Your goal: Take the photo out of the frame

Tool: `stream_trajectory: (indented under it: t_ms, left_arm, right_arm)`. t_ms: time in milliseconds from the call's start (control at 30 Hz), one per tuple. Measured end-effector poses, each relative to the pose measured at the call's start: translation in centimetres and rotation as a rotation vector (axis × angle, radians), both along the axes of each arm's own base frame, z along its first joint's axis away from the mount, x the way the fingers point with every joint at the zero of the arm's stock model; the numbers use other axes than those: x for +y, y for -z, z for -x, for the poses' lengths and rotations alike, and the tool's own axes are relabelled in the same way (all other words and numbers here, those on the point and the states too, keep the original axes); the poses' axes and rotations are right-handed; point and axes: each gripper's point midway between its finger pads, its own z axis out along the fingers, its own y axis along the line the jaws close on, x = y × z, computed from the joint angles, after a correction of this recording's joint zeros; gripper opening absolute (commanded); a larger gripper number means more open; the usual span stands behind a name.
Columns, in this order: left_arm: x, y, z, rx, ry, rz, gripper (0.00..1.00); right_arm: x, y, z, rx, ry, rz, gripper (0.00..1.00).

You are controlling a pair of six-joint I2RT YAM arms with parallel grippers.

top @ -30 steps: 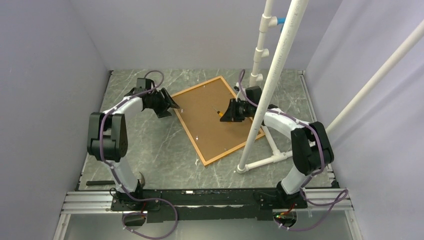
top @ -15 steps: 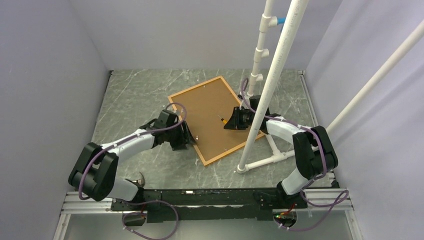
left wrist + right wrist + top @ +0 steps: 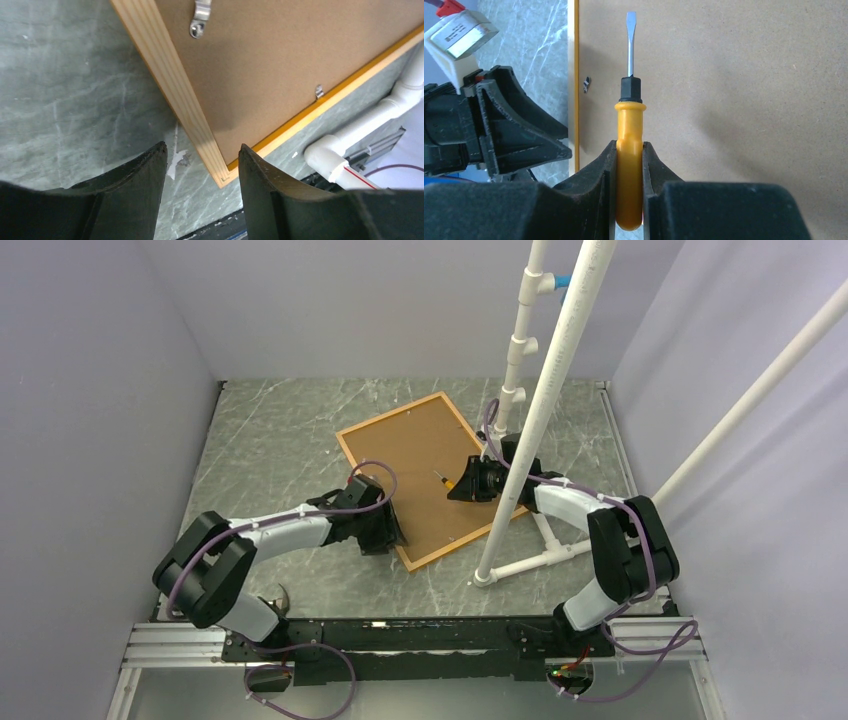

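Thin orange wood frame (image 3: 175, 90), flat brown board (image 3: 724, 100) inside, left gripper (image 3: 201, 150) spread apart by a corner — right gripper (image 3: 629, 147) squeezed a smooth orange screwdriver (image 3: 630, 120).

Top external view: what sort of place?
Probably a lab robot test cell: plain pale walls box in a grey marbled tabletop, an aluminium rail along the near edge, plus a white PVC pipe stand.

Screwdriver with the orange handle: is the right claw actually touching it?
Touching. The right wrist view shows the right claw with its fingers pressed against both sides of the screwdriver handle, with no gap.
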Motion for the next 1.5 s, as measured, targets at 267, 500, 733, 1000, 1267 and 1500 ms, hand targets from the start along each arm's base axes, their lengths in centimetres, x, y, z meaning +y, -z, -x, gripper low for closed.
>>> stream_trajectory:
  t_ms: [267, 500, 733, 1000, 1267, 1500]
  left_arm:
    - [0.2, 0.9, -0.7, 0.006, -0.02, -0.044, 0.52]
    - [-0.1, 1.6, -1.3, 0.041, -0.023, -0.051, 0.2]
    - [0.8, 1.4, -2.3, 0.1, -0.012, -0.072, 0.0]
    - [6.1, 1.4, -5.1, 0.04, 0.035, -0.14, 0.0]
    - [12.5, 1.2, -7.3, 0.022, 0.056, -0.248, 0.0]
    - [16.3, 0.9, -7.5, 0.027, -0.008, -0.323, 0.63]
  right_arm:
    - [0.2, -0.3, 0.1, -0.007, -0.011, -0.014, 0.0]
    - [0.2, -0.2, 0.2, -0.004, -0.009, -0.014, 0.0]
    - [0.2, -0.2, 0.1, -0.009, -0.01, -0.018, 0.0]
    - [0.5, -0.3, 0.3, -0.004, -0.028, -0.034, 0.0]
    - [1.0, 0.6, 0.9, 0.021, -0.049, -0.026, 0.0]
    - [1.2, 0.6, 1.0, 0.02, -0.053, -0.025, 0.0]
